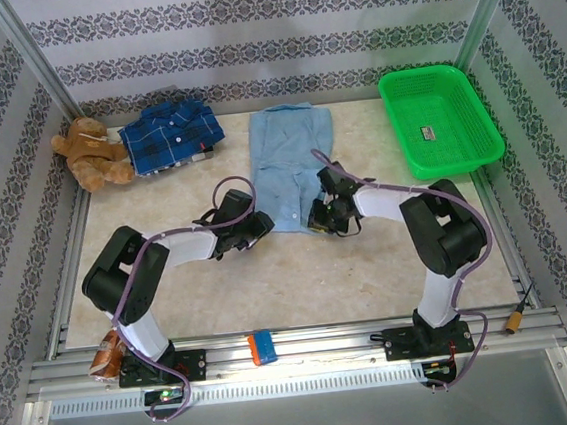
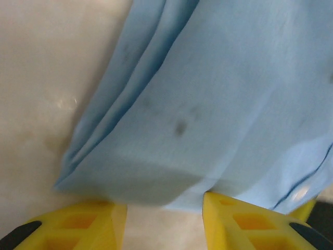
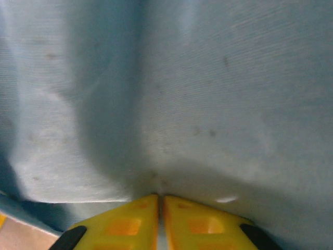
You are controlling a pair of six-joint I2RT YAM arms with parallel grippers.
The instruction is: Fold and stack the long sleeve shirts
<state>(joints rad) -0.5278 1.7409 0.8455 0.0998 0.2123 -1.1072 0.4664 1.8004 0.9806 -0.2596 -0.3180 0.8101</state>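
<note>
Here the light blue shirt (image 1: 292,161) lies folded lengthwise; right jaws pinch it, left jaws gape.

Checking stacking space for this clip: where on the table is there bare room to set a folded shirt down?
Bare table runs along the near side, in front of the light blue shirt. A narrower gap lies between that shirt and the green basket. The far left corner is crowded by the plaid shirt and teddy bear.

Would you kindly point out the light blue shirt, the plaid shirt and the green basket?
light blue shirt (image 1: 289,162), top view, mid body
plaid shirt (image 1: 170,133), top view, folded front
green basket (image 1: 397,127), top view, left rim
</note>
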